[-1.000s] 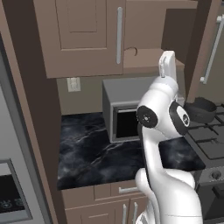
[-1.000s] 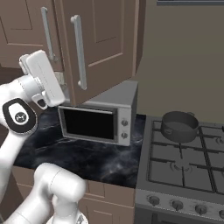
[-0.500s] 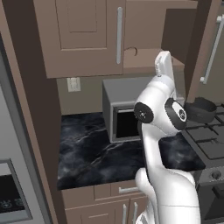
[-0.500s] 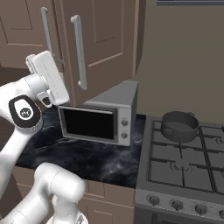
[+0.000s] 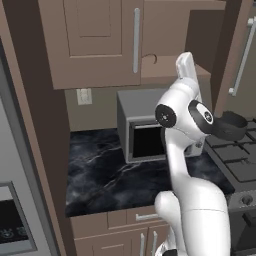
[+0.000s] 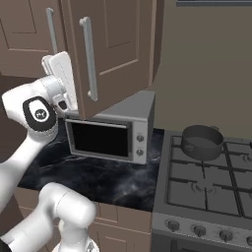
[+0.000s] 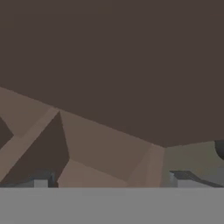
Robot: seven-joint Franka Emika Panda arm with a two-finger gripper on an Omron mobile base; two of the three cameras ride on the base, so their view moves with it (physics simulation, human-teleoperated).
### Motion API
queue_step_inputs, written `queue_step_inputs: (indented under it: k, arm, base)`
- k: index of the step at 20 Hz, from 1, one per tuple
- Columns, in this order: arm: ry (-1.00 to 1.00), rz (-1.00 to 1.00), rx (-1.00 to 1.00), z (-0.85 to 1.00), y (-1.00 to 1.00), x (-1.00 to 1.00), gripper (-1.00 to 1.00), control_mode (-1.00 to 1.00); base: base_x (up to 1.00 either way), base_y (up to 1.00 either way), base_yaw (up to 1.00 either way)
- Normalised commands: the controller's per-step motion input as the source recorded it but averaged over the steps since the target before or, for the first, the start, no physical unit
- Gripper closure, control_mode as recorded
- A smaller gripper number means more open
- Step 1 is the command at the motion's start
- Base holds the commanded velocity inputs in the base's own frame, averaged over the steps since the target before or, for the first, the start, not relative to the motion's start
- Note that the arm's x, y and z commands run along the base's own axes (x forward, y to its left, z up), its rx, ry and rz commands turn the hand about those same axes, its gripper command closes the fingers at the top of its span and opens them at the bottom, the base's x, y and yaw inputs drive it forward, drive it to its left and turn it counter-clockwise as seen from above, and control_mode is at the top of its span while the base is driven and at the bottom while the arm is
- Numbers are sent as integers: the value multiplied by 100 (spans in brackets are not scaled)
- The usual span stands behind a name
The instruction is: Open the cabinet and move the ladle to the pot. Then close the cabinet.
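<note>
The brown wall cabinet [image 5: 95,40] has its left door shut and its right door [image 6: 118,44] swung out, silver bar handle [image 6: 88,59] facing the room. On the bottom shelf, just right of the shut door, lies the small brown ladle [image 5: 150,61], hard to tell from the wood. The dark pot [image 6: 201,141] sits on the stove's rear left burner. My white hand [image 5: 186,67] points forward in front of the open cabinet, above the microwave. In the hand view my gripper [image 7: 111,180] is open, with nothing between its fingertips [image 7: 41,181], and faces brown cabinet panels.
A grey microwave [image 6: 110,135] stands on the black marble counter [image 5: 100,170] under the cabinet. The gas stove [image 6: 211,187] lies to its right. The open door [image 5: 245,50] hangs out over the stove side, close to my hand.
My hand has risen a little and moved closer to the cabinet opening. The jaws stay wide apart. Nothing else has moved.
</note>
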Motion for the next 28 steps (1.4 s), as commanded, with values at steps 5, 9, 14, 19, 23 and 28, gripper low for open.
queue_step_inputs:
  k: [5, 9, 14, 19, 23, 28]
  arm:
    - [0, -3, 0, -21, -15, 51, -100, -100]
    - [0, -5, 1, -23, -25, 41, -100, -100]
    - [-4, -10, 4, -10, -44, 0, -100, -100]
    - [-13, -23, 5, -9, -50, -21, -100, -100]
    - [-24, -33, 0, -4, -32, -41, -100, -100]
    - [-8, -25, 7, -2, -68, 31, -100, -100]
  base:
    - [0, 0, 0]
    - [0, 0, 0]
    - [0, 0, 0]
    - [0, 0, 0]
    - [0, 0, 0]
    - [0, 0, 0]
